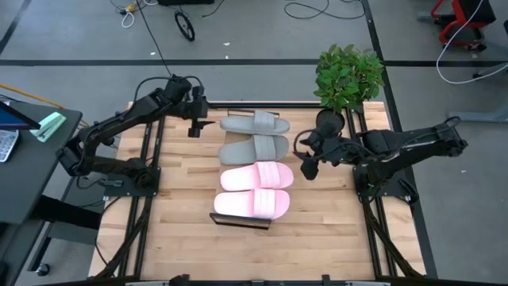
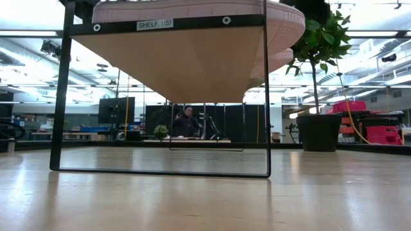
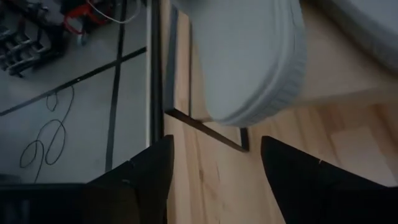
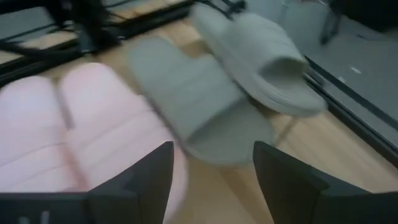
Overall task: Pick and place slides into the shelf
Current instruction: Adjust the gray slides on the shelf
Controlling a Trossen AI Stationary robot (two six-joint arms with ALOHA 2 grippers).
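Observation:
Four slides lie side by side on their soles on the shelf (image 2: 167, 64) top: two grey ones (image 1: 254, 124) (image 1: 254, 148) on the far side, two pale pink ones (image 1: 256, 176) (image 1: 252, 204) nearer. My left gripper (image 1: 194, 121) is open and hovers just left of the far grey slide's end (image 3: 249, 62), touching nothing. My right gripper (image 1: 305, 164) is also open, to the right of the slides and pointing at them (image 4: 211, 152). The low view shows the shelf from below, with pink soles (image 2: 282, 25) overhanging its top.
A potted plant (image 1: 348, 75) stands at the table's far right corner, close behind my right arm; its pot (image 2: 319, 131) shows in the low view. The shelf's thin black frame (image 3: 205, 127) reaches from near the table's far edge to past its middle. Bare tabletop lies on either side of the shelf.

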